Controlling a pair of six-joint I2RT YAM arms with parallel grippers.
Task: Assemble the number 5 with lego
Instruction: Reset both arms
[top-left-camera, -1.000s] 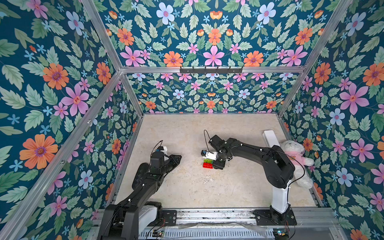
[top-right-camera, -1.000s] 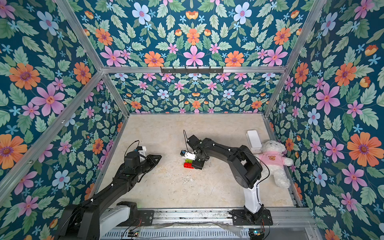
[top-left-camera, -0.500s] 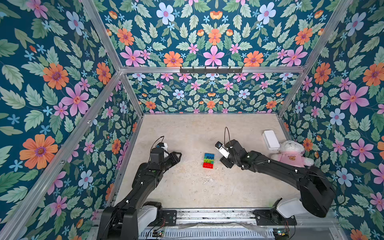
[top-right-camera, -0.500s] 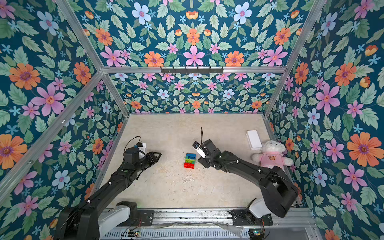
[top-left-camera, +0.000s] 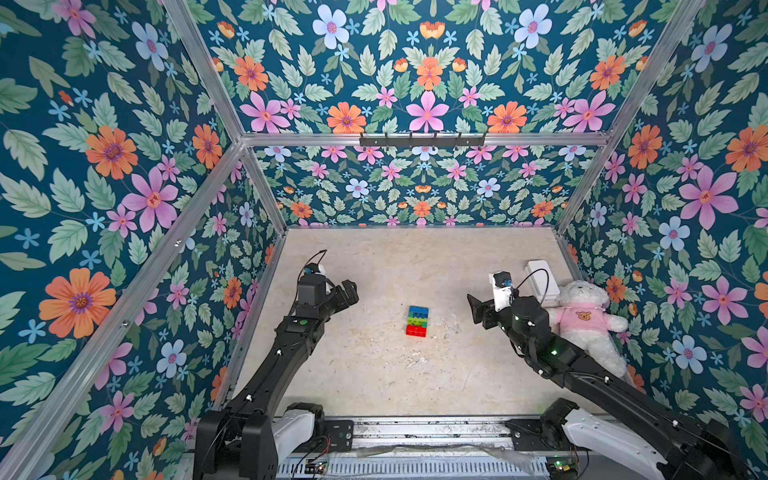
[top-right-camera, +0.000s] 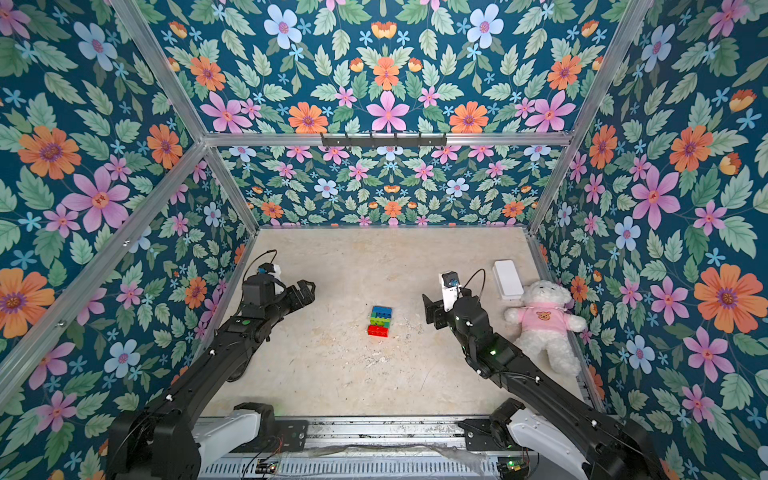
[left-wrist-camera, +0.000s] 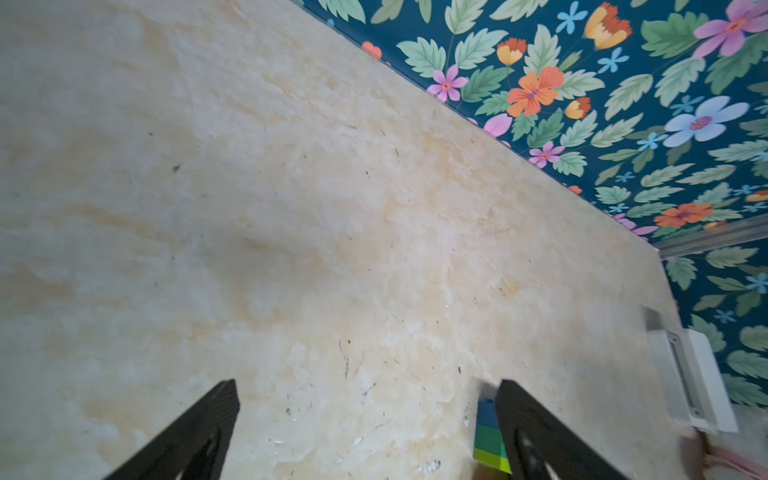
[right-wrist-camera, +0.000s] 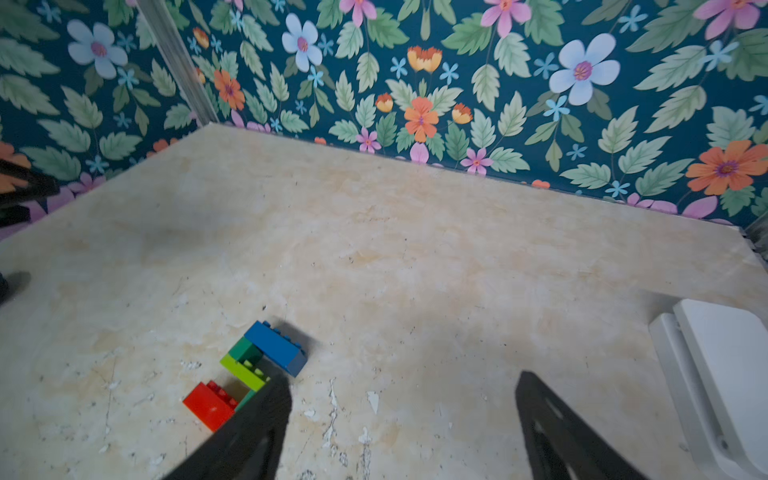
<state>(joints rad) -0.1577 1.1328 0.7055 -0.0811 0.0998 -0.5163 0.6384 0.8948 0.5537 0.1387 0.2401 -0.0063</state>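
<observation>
Top views, near to far. Nearest, a metal rail (top-left-camera: 436, 428) edges the beige table (top-left-camera: 374, 374). At mid-table the number 5 (top-left-camera: 417, 321) lies free on the surface, red end nearest, green layers in the middle, blue end farthest. It sits between the left gripper (top-left-camera: 351, 291) and the right gripper (top-left-camera: 473, 309), apart from both. Each pincer is released: in the left wrist view the jaws stand wide over bare table, one finger (left-wrist-camera: 540, 436) hiding part of the figure; in the right wrist view the jaws are likewise spread with nothing between them. Farther back on the right, a teddy bear (top-left-camera: 582, 320) lies just beside a white box (top-left-camera: 540, 278).
</observation>
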